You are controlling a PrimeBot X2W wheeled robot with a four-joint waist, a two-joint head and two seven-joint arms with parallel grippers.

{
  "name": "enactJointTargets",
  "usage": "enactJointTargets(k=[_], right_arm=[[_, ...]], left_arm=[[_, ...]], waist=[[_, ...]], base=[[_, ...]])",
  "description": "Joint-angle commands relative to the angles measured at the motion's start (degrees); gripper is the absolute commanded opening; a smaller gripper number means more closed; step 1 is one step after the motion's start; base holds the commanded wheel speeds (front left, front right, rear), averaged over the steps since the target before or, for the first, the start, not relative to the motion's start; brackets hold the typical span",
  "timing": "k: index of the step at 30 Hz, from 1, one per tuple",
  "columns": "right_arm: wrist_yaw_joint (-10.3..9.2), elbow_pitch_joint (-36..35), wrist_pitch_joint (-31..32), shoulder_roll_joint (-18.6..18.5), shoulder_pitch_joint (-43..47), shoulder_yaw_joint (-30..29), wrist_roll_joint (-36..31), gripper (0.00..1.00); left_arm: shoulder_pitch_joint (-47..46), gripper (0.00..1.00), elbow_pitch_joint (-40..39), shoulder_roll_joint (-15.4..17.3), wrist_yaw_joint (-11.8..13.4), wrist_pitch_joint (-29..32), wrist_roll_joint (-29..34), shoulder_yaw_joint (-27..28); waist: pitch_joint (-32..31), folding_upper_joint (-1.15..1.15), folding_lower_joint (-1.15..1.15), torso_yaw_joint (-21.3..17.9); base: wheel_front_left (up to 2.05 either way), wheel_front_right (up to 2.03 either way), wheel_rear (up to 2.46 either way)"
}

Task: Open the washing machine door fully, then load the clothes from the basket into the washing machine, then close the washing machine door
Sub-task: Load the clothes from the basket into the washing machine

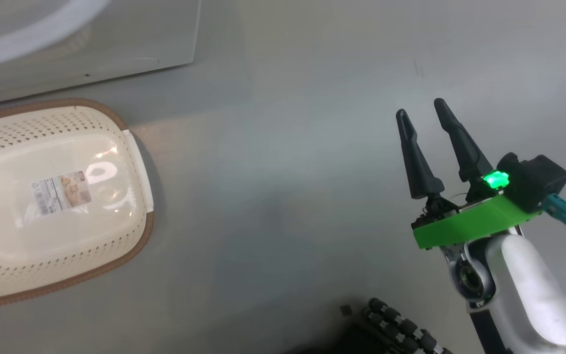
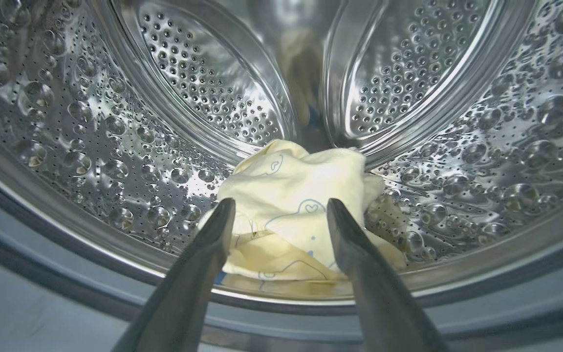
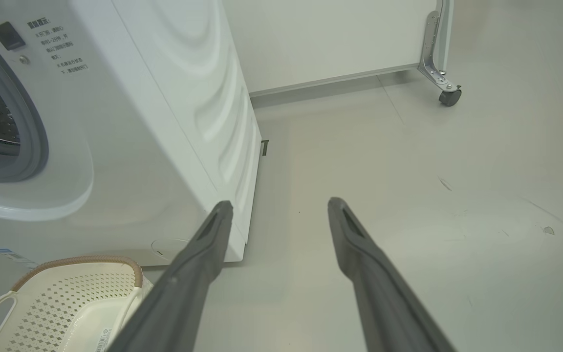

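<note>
My left gripper (image 2: 280, 201) is open at the mouth of the washing machine's steel drum (image 2: 91, 122). A bundle of cream-yellow clothes (image 2: 286, 166) with thin blue stitched lines lies loose on the drum floor just beyond the fingertips. The basket (image 1: 121, 206) stands on the floor beside the washing machine (image 1: 116, 44), with only its label sticker inside. My right gripper (image 1: 420, 107) hovers open over bare floor to the right of the basket, holding nothing. In the right wrist view the right gripper (image 3: 279, 201) points past the washing machine (image 3: 140, 122) and the basket (image 3: 66, 303). The washing machine door is out of view.
A white panel on a caster wheel (image 3: 450, 96) stands behind the machine to the right. The grey gasket (image 3: 32, 151) rings the drum opening. Part of my base (image 1: 396, 329) shows at the bottom of the head view. Open grey floor (image 1: 288, 196) lies between basket and right arm.
</note>
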Motion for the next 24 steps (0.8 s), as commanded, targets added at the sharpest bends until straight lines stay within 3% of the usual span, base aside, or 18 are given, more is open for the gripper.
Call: enactJointTargets(k=[1, 11, 24], right_arm=[[0.21, -1.66, -0.61, -0.49, 0.87, 0.05, -0.7, 1.0], [0.21, -1.57, -0.61, -0.49, 3.58, -2.84, -3.37, 1.0], [0.21, -1.62, -0.59, -0.49, 7.64, -5.95, -7.1, 1.0]], left_arm=[[1.22, 1.0, -2.95, 2.16, 0.81, -1.2, -0.24, 1.42], [15.93, 1.0, -13.89, -0.83, 4.66, -6.25, -1.95, 1.57], [38.17, 1.0, -33.03, -3.97, 11.65, -9.27, -2.03, 0.65]], waist=[[-1.01, 0.0, 0.0, 0.77], [-6.89, 0.0, 0.0, 4.73], [-15.05, 0.0, 0.0, 9.65]], base=[[0.0, 0.0, 0.0], [0.0, 0.0, 0.0], [0.0, 0.0, 0.0]])
